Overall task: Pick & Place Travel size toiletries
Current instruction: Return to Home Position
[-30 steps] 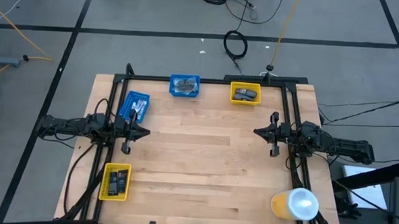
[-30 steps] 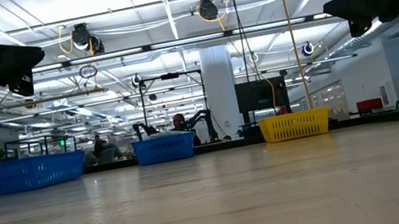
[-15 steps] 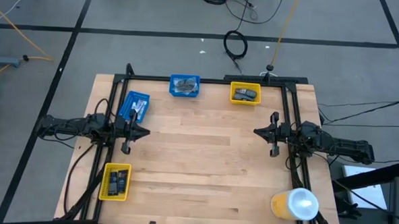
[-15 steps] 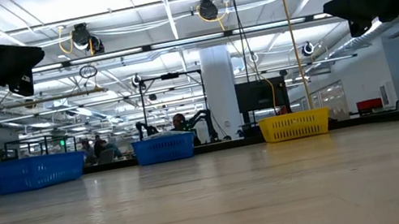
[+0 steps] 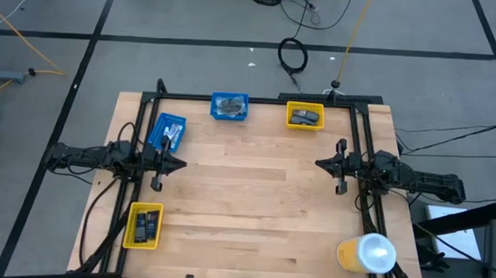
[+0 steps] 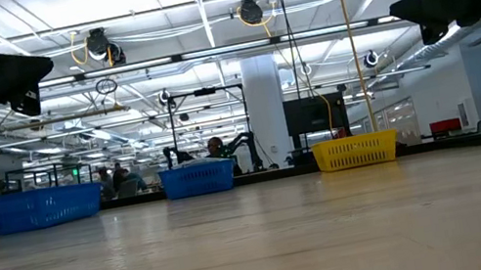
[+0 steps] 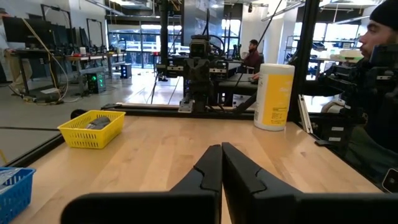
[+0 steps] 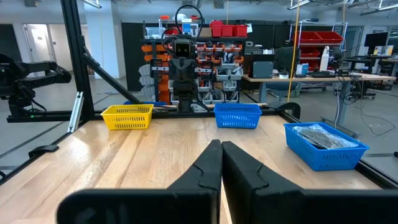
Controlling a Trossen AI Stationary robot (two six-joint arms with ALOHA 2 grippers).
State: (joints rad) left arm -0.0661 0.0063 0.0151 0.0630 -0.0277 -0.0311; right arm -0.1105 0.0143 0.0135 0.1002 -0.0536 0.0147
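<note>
The travel size toiletries lie sorted in four bins. White tubes fill a blue bin point(image 5: 166, 132) at the far left, and grey pads fill a second blue bin point(image 5: 229, 106) at the far edge. Dark pieces lie in the far yellow bin point(image 5: 304, 115) and in the near-left yellow bin point(image 5: 143, 225). My left gripper point(image 5: 182, 163) hangs level over the table's left side, shut and with nothing in it point(image 7: 221, 149). My right gripper point(image 5: 319, 164) faces it from the right side, also shut on nothing point(image 8: 221, 145). Both hang well above the tabletop.
A large yellow-and-white cylinder point(image 5: 367, 253) stands upright at the near right corner. A black frame point(image 5: 258, 98) runs along the far edge and both sides. The wooden middle of the table point(image 5: 254, 189) lies bare between the two grippers. A person point(image 7: 379, 74) sits beyond the right side.
</note>
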